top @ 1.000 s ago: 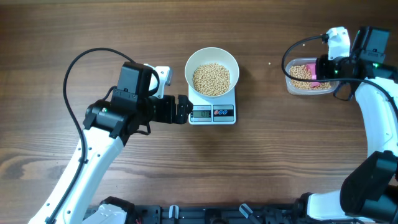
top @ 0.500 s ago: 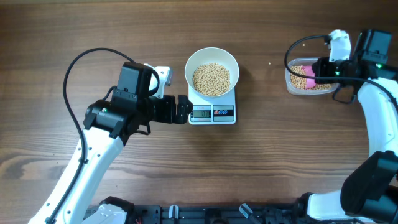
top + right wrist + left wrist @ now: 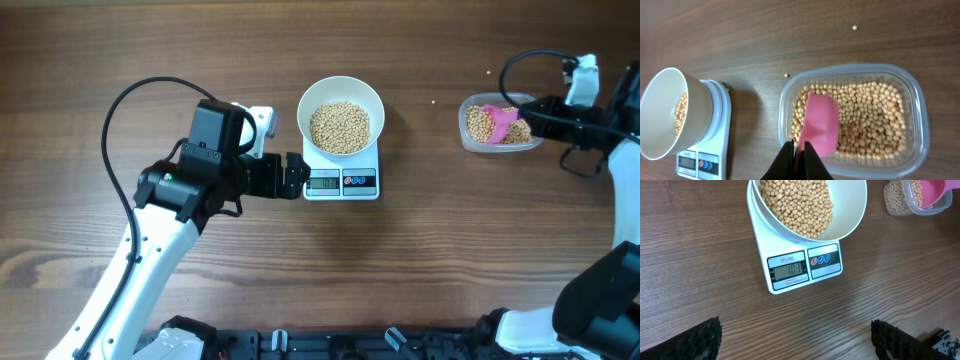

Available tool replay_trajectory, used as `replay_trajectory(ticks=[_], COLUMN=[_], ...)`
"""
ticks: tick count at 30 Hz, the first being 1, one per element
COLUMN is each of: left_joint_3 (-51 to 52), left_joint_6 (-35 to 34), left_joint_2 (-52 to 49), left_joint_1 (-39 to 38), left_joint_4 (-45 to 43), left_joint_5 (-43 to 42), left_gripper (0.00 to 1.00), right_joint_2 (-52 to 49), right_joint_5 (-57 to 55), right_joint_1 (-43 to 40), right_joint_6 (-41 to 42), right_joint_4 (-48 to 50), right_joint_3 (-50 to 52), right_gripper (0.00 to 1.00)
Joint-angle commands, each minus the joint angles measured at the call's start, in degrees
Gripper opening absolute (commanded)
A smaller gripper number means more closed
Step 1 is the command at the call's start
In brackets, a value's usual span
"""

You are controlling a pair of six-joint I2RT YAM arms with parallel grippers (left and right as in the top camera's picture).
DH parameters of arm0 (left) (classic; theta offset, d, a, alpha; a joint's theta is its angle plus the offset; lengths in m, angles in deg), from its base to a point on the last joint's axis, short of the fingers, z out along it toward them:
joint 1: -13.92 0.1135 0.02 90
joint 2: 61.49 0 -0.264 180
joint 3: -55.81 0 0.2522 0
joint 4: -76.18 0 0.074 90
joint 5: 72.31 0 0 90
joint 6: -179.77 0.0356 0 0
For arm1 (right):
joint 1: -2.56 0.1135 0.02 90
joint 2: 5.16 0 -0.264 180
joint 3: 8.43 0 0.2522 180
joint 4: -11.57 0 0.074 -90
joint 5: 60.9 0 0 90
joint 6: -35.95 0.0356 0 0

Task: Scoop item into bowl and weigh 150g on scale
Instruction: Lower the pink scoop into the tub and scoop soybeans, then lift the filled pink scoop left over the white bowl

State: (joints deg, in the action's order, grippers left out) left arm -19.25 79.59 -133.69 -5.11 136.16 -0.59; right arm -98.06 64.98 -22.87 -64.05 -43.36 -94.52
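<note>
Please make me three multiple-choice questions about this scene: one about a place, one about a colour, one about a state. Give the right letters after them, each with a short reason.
1. Where does the white bowl stand?
A. on the scale
B. on a tray
C. directly on the wood

2. What colour is the scoop in the clear tub?
A. blue
B. pink
C. green

3. How is the right gripper?
A. wide open over the bowl
B. open beside the scale
C. shut on the scoop

Answers:
1 A: the scale's display panel shows just below the bowl's rim.
2 B: the scoop is pink against the tan beans.
3 C: in the right wrist view the fingers pinch the scoop's near end.
</note>
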Motion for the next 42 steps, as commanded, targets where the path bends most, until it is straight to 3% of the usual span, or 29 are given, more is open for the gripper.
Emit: replay_trajectory(ticks=[1,9,17,36,42], left_joint_3=[0.4,0.4,0.4,0.4,0.4], left_joint_6=[0.9,0.9,0.9,0.9,0.9], left_joint_2=[-0.1,-0.1,-0.1,-0.1,-0.1], left_joint_1=[-0.2,-0.2,-0.2,-0.2,-0.2], left_joint_4=[-0.2,-0.2,-0.2,-0.2,-0.2], left_joint_5=[-0.7,-0.7,-0.7,-0.7,-0.7], left_gripper=[1.00,1.00,1.00,1.00,1.00], right_joint_2=[-0.7,-1.6,-7.2,-9.2,-9.2], right_joint_5=[3.7,4.2,14.8,21.4,29.2], right_joint_1=[-1.8,-4.7,-8.5,-14.8,-19.0], right_joint_6=[2.8,7.8,11.5,11.7,11.8], right_joint_4=[-0.7,-1.2,-1.9,-1.4,-1.3], right_joint_3=[0.6,0.6,0.6,0.6,0.6], right_gripper=[0.04,0.04,0.04,0.04,0.04])
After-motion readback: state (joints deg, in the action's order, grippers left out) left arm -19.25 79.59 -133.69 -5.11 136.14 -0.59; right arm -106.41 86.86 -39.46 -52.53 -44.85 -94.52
